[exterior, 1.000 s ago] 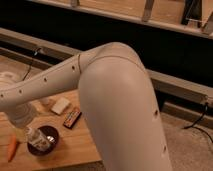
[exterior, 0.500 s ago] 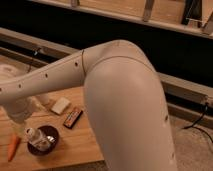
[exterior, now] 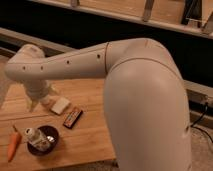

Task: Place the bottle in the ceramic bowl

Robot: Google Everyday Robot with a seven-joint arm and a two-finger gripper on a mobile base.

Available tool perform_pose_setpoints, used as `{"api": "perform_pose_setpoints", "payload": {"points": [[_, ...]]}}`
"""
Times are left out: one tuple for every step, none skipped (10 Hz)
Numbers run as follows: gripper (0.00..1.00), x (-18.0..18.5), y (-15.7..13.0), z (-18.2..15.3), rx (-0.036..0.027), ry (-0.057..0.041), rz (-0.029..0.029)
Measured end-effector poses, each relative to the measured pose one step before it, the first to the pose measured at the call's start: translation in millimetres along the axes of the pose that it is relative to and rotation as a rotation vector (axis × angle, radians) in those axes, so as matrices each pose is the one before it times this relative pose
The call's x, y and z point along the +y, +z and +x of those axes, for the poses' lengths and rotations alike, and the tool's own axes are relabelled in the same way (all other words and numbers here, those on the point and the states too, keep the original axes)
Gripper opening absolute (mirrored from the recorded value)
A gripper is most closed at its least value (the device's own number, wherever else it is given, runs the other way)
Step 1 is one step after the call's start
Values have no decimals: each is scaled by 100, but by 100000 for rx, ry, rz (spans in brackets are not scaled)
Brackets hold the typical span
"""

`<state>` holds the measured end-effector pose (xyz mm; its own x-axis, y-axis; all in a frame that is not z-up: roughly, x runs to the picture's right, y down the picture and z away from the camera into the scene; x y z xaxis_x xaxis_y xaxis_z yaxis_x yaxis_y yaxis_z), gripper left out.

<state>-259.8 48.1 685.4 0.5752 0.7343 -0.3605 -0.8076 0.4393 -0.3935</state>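
The small clear plastic bottle [exterior: 38, 139] with its whitish label lies in the dark glossy ceramic bowl [exterior: 50, 135], so the placing looks done. The gripper [exterior: 38, 101] hangs above the bowl, apart from it, holding nothing; only withdrawal remains.
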Motion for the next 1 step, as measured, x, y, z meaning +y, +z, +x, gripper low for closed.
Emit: {"api": "perform_pose_setpoints", "payload": {"points": [[80,-1970,857,27,1114,6461,2055]]}}
